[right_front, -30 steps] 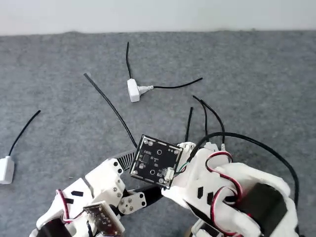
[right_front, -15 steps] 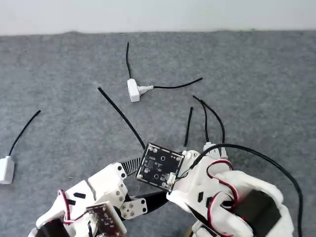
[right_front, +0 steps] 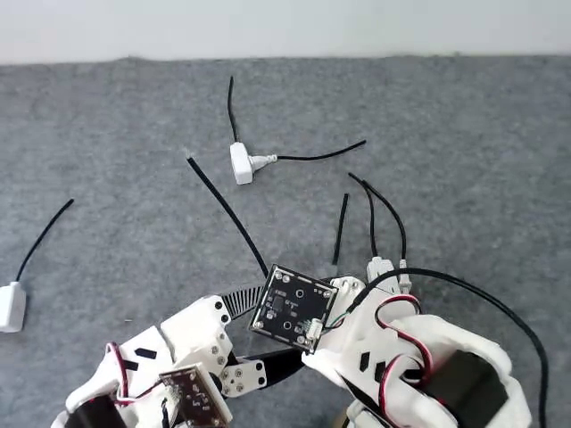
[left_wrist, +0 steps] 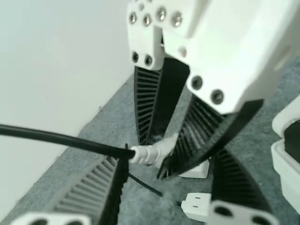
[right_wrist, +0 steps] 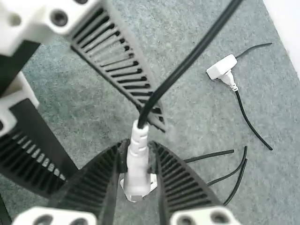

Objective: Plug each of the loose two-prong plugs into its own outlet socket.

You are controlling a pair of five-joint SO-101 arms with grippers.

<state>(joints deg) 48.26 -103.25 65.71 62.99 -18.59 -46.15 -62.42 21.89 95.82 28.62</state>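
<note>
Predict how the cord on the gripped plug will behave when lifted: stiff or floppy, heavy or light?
The cord looks fairly stiff: it runs nearly straight from the plug in the right gripper. Being thin, it is probably light. Its free end would likely swing wide if the plug turns.

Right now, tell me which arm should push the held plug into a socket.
Right. The right claw is shut on the white plug, and a socket lies on the carpet just beneath. The left claw stands open alongside, gripping nothing, so it would first need a handover.
</note>
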